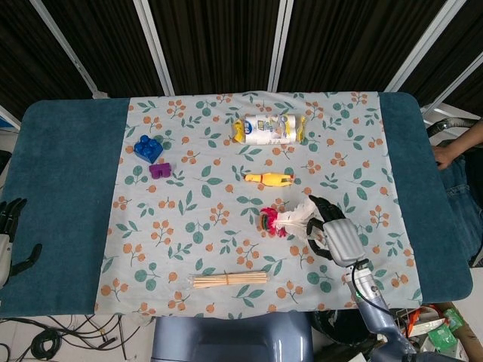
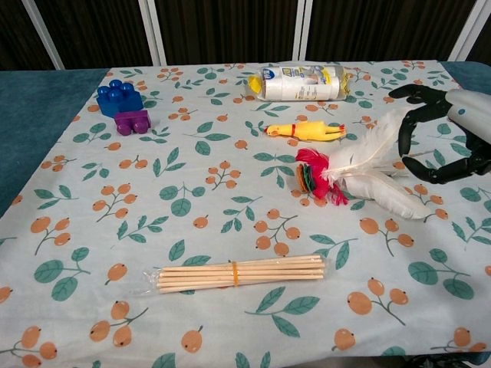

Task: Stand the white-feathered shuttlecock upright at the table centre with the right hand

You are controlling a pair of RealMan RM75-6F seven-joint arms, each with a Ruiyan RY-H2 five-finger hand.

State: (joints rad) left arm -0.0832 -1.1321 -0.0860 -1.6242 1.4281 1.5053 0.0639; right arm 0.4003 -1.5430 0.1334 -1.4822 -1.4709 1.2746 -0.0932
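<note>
The shuttlecock lies on its side right of the table centre, its white feathers pointing right and its red, pink and green base pointing left. In the head view the shuttlecock lies just left of my right hand. In the chest view my right hand is spread at the feather tips, its dark fingers arched over them and the thumb below. I see no grip on the feathers. My left hand hangs at the table's far left edge, fingers apart and holding nothing.
A yellow rubber chicken lies just beyond the shuttlecock, and a wrapped white roll lies on its side further back. A bundle of wooden sticks lies near the front. Blue block and purple block sit far left.
</note>
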